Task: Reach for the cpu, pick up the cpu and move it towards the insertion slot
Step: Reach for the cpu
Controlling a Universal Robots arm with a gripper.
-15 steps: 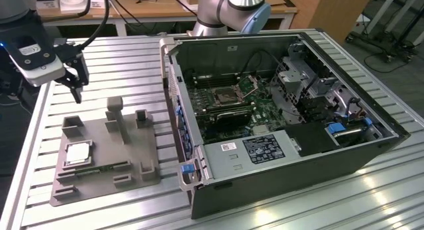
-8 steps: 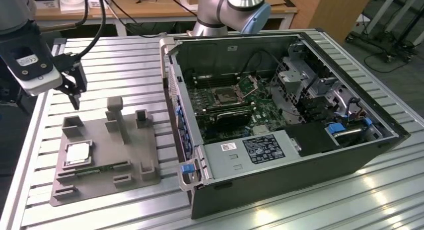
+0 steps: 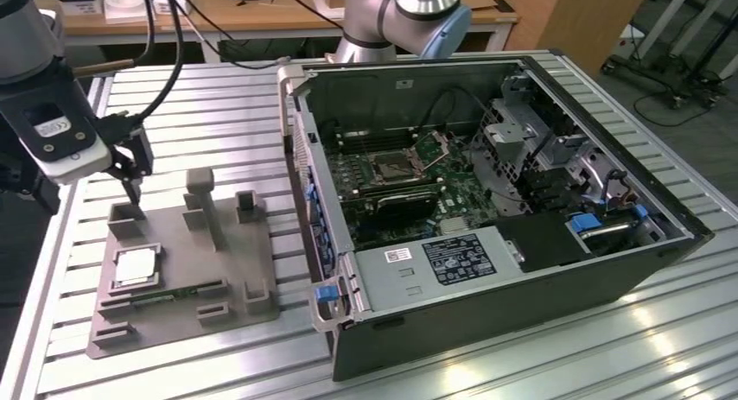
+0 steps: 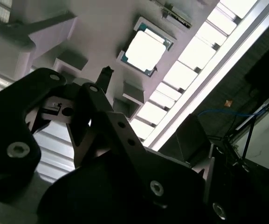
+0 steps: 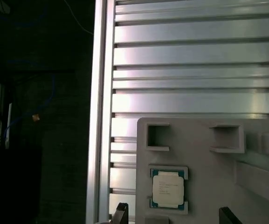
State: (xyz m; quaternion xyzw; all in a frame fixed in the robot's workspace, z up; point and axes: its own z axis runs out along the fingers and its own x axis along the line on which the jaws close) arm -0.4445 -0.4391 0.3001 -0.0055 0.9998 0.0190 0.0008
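The cpu [image 3: 136, 266] is a small silvery square lying flat in a recess of the grey tray [image 3: 173, 236], at the exterior view's left. Both wrist views show the cpu [image 5: 168, 188] [image 4: 146, 46] in that recess. My gripper [image 3: 133, 182] hangs above the tray's far end, apart from the chip. In the first wrist view its two dark fingertips [image 5: 120, 212] stand wide apart on either side of the chip, with nothing between them: open. The insertion slot [image 3: 398, 167] is a silver-framed socket with a dark centre, on the motherboard inside the open computer case.
The open computer case [image 3: 485, 270] takes up the middle and the exterior view's right of the slatted metal table [image 3: 219, 115]. Upright blocks [image 3: 199, 188] rise from the tray near my gripper. A second arm's base [image 3: 403, 15] stands behind the case. The table edge [image 5: 97, 116] runs close to the tray.
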